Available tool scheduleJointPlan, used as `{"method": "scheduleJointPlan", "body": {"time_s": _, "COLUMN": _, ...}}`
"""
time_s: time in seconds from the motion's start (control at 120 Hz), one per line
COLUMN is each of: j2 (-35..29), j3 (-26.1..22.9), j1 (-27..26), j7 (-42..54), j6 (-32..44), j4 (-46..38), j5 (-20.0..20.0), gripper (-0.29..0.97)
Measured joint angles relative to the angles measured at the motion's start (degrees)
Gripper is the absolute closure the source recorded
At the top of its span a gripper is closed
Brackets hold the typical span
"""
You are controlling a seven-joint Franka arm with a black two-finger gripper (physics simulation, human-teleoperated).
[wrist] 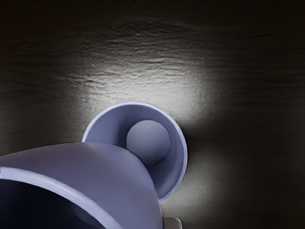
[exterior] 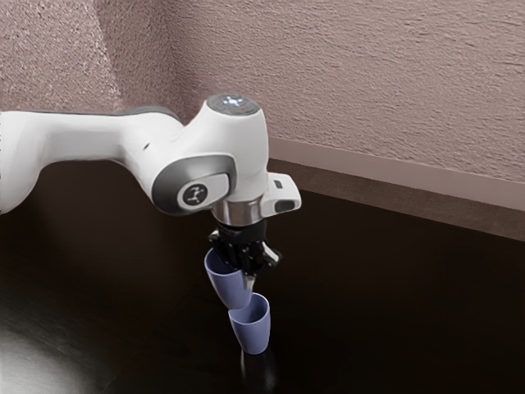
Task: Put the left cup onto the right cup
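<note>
**Blue cup hangs tilted over its twin**

Periwinkle-blue, smooth and tapered, the held cup [exterior: 226,283] hangs clear of the bench. It is tilted, with its open mouth up toward the exterior view's left and its narrow base down toward the right. That base sits right at the mouth of the standing cup [exterior: 251,325], a matching periwinkle-blue tapered cup upright on the bench just below. Whether the two touch cannot be told.

From the wrist, the held cup [wrist: 90,176] looms large and its wall covers part of the rim of the standing cup [wrist: 147,140], whose round inner floor shows from above.

The black two-finger tool [exterior: 244,261] points downward and is clamped on the held cup's wall near the rim. Above it, the glossy white robot arm [exterior: 98,148] reaches in from the exterior view's left.

The dark, faintly glossy bench [exterior: 394,312] carries a bright patch of reflected light around the standing cup [wrist: 143,62]. Behind it rises a rough pinkish-beige plaster wall [exterior: 394,74] with a pale baseboard [exterior: 410,176] along its foot.
</note>
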Motion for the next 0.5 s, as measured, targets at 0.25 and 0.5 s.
{"method": "scheduleJointPlan", "body": {"time_s": 0.25, "j2": 1.2, "j3": 0.0, "j1": -0.9, "j7": -0.6, "j6": 0.8, "j4": 0.5, "j5": 0.9, "gripper": 0.78}}
{"method": "scheduleJointPlan", "body": {"time_s": 0.5, "j2": 1.7, "j3": -0.1, "j1": -1.5, "j7": -1.2, "j6": 1.0, "j4": 0.8, "j5": 1.3, "gripper": 0.78}}
